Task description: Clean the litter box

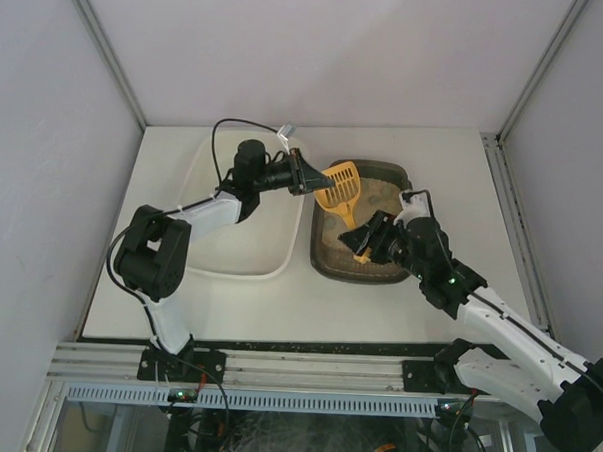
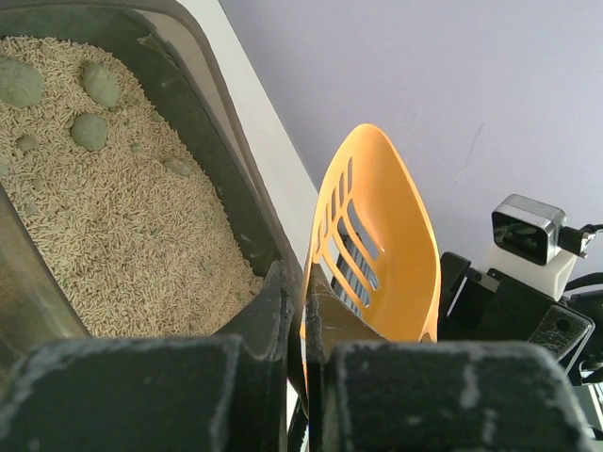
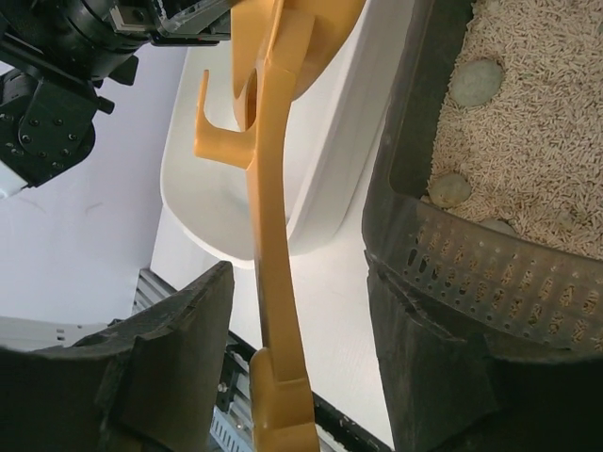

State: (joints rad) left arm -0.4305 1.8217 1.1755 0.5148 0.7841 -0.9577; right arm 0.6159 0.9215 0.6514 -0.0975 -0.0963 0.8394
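The litter box (image 1: 324,265) is a dark tray of pale litter (image 2: 113,217) with several greenish clumps (image 2: 91,130), right of the table's centre. An orange slotted scoop (image 1: 340,185) hangs over its left rim. My left gripper (image 1: 306,174) is shut on the edge of the scoop's bowl (image 2: 386,235), seen up close in the left wrist view (image 2: 303,282). My right gripper (image 1: 364,244) sits at the scoop's handle end. In the right wrist view, the handle (image 3: 273,235) runs between its jaws (image 3: 300,273), with a gap on both sides. The litter box wall (image 3: 415,141) is just right of it.
A large white tub (image 1: 280,260) stands left of the litter box, its rim (image 3: 330,188) left of the scoop. White walls enclose the table on three sides. The right arm's wrist camera (image 2: 528,231) is close behind the scoop.
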